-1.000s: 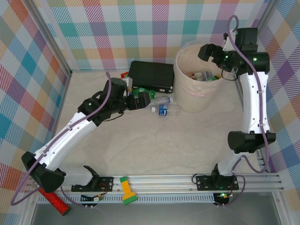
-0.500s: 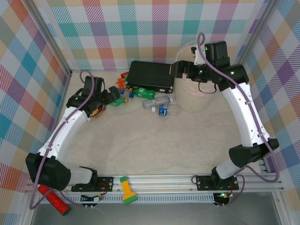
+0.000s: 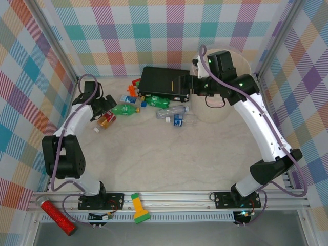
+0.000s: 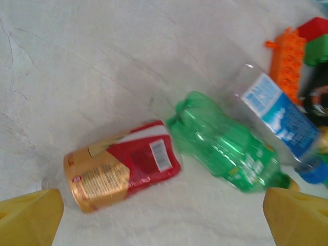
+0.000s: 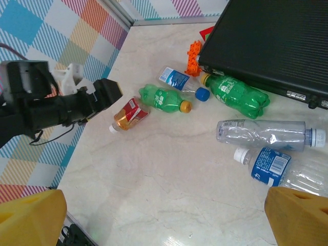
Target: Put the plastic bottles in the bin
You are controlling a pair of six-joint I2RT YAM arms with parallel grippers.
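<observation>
Fingers [image 4: 31, 218] of your left gripper [image 3: 104, 104] stand wide apart and empty above the red-and-gold labelled bottle [image 4: 123, 171] at ten o'clock, evidently lining up a pick. Your right gripper [image 3: 182, 84], likewise apart and empty, hangs near the bin [image 3: 245, 60] at one o'clock.

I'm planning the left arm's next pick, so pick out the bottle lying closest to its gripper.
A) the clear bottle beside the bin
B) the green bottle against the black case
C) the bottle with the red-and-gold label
C: the red-and-gold labelled bottle lies on its side just in front of the open left gripper, while the other two lie much farther right.
</observation>
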